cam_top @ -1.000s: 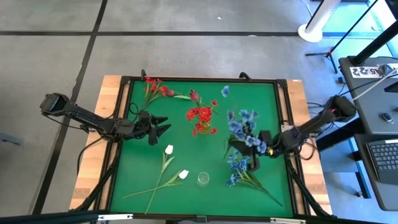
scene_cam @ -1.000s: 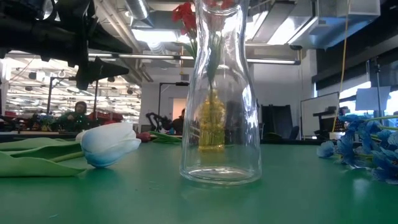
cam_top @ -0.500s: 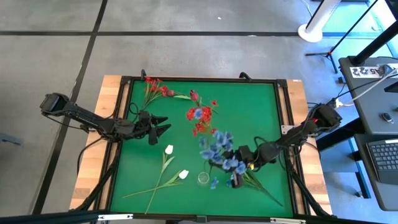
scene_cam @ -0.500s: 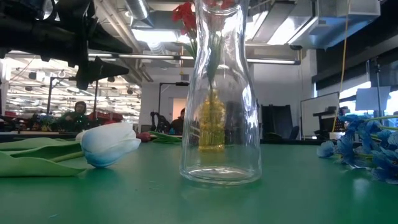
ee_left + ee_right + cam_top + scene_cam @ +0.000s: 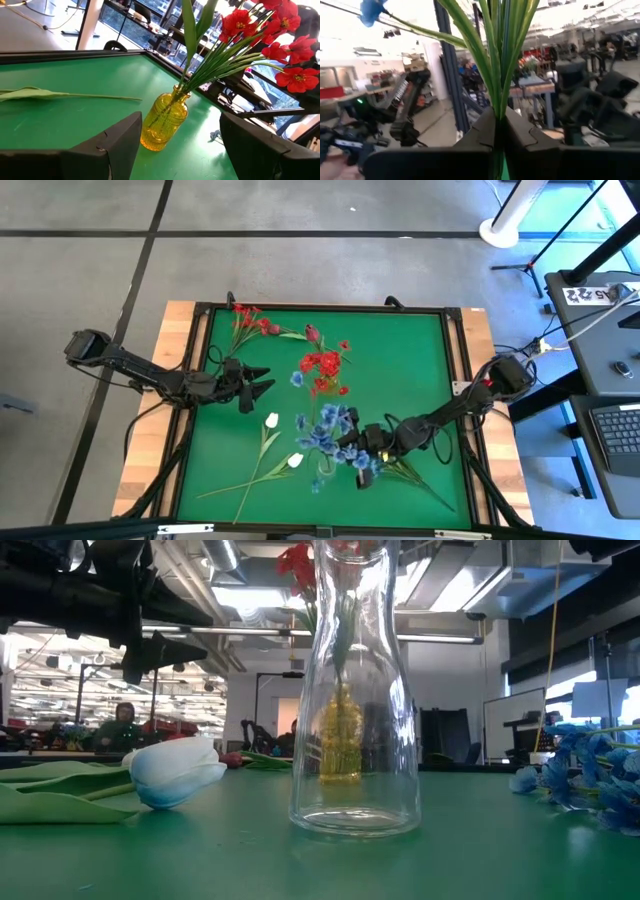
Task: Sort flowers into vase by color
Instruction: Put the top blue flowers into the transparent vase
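The right gripper (image 5: 362, 448) clamps a blue spray (image 5: 328, 426) by its stems, blossoms tipped over the clear vase (image 5: 354, 690) for insertion. The left gripper (image 5: 262, 380), fingers spread, waits beside the red bunch (image 5: 322, 367).

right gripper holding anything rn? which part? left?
Right gripper is shut on the blue flower spray, gripped by its green stems below the blossoms. Left gripper is open and holds nothing.

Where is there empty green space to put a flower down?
The back right of the green mat, beyond the right gripper and its blue spray, is bare. It is crowded around the red flowers and white tulips.
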Robot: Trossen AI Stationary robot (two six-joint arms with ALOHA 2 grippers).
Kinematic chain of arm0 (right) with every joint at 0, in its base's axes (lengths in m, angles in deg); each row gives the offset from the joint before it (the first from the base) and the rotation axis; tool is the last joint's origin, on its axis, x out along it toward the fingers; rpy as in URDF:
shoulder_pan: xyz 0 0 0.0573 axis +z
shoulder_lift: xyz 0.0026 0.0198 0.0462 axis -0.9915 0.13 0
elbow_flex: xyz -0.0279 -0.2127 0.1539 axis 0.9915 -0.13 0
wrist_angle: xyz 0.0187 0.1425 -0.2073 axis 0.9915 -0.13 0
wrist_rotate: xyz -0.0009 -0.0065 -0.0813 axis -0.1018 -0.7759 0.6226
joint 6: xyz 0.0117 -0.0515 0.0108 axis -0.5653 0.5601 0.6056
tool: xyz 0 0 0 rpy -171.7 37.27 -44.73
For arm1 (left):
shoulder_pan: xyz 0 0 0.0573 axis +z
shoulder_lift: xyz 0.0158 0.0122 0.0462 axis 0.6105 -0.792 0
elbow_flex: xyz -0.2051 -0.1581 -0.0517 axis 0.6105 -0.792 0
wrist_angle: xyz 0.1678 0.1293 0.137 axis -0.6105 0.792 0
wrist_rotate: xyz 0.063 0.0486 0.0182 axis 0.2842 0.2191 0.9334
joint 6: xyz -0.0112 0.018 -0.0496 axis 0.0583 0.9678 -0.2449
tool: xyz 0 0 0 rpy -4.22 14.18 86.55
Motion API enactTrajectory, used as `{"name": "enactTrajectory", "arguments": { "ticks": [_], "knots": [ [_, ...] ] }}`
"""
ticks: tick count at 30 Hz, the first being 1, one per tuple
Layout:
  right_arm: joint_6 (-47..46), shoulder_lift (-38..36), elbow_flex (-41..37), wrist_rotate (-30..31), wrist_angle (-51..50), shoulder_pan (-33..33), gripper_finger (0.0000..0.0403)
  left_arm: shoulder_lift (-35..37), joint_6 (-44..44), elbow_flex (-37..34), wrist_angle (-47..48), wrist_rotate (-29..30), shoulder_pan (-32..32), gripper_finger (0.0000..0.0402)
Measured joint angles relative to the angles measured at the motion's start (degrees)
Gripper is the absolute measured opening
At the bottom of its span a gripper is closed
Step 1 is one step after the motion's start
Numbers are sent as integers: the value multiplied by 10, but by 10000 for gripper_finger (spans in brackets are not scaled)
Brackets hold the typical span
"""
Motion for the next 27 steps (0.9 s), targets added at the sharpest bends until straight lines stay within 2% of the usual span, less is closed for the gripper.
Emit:
{"name": "enactTrajectory", "arguments": {
  "ticks": [6, 18, 23, 27],
  "knots": [
    [6, 0, 0, 1, -17, -4, 47, 0, 4, 0, 1, 0, 0, 261],
    [-29, -2, 0, -6, -135, -2, 194, 0, 8, 0, 2, 0, 0, 261],
    [-33, -35, 0, -6, -208, -1, 238, 0, 9, 0, 3, 0, 0, 261],
    [-42, -83, 0, 4, -300, 5, 255, 0, 9, 0, 8, 0, 0, 261]
  ]
}}
